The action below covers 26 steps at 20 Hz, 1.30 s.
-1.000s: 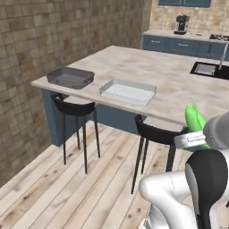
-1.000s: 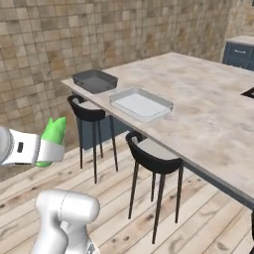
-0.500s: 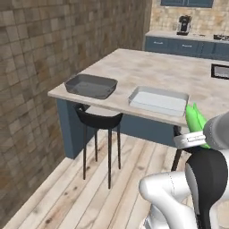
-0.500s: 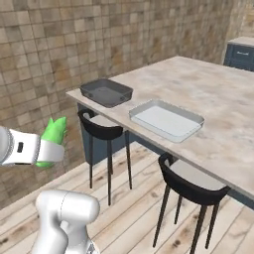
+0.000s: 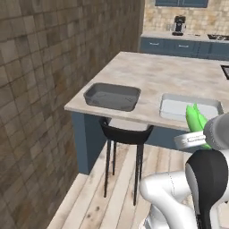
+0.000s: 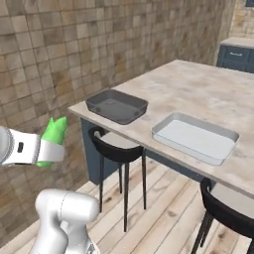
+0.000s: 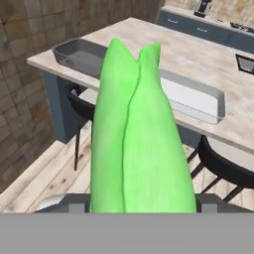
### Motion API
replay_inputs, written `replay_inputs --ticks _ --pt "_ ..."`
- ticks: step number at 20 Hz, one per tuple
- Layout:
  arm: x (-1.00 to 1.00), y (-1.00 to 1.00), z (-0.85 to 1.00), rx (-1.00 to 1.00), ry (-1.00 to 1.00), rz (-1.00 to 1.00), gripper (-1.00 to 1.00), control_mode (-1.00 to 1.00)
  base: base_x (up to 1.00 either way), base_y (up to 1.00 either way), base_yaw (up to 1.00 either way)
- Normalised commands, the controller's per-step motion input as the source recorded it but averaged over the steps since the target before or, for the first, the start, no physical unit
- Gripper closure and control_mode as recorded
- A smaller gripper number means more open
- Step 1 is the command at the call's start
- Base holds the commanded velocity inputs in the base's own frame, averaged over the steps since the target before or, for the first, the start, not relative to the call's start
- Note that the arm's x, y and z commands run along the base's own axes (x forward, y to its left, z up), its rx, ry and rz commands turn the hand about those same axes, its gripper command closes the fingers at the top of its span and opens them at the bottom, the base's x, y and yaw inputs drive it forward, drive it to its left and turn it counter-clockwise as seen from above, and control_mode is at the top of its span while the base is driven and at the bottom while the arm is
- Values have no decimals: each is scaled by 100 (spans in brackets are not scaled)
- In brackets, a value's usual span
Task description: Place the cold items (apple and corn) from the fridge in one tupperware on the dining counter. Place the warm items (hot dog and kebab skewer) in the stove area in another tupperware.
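The corn (image 7: 141,134), in a green husk, is clamped in the hand (image 7: 141,201); in the hand view the husk stands tall from the bottom edge with its two pointed tips at 12 o'clock, and the fingertips themselves show on either side of it. In the left base view the corn (image 5: 196,123) is seen poking up from the hand (image 5: 194,139) at 3 o'clock of the frame, its tip overlapping the near rim of the clear container (image 5: 190,107) in the picture. In the right base view the corn (image 6: 53,135) is held out at 9 o'clock, in front of the brick wall (image 6: 74,49), clear of the bench (image 6: 198,94).

Two containers are set on the bench near its front edge: a dark container (image 5: 112,96) toward the corner and the clear container at its 3 o'clock, apart from each other. Both look empty. A black stool (image 5: 125,134) is tucked under the bench edge below the dark container; a second stool (image 6: 228,213) is seen below the clear container (image 6: 194,136) in the right base view. A wooden floor (image 5: 112,197) lies below. Blue cabinets (image 5: 183,44) with a coffee machine (image 5: 179,24) on top are seen at 1 o'clock, far back.
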Motion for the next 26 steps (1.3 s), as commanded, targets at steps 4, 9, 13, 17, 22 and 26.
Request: replay_inputs --ticks 4,9,13,17,22,26 --pt "0 0 0 0 0 0 100 100 96 48 -26" --pt "0 0 0 0 0 0 100 100 75 12 -24" --pt "0 0 0 0 0 0 100 100 35 -37 -12" --pt "0 0 0 0 0 0 100 100 70 60 -17" --pt "0 0 0 0 0 0 100 100 63 33 -3" --pt "0 0 0 0 0 0 100 100 21 -87 0"
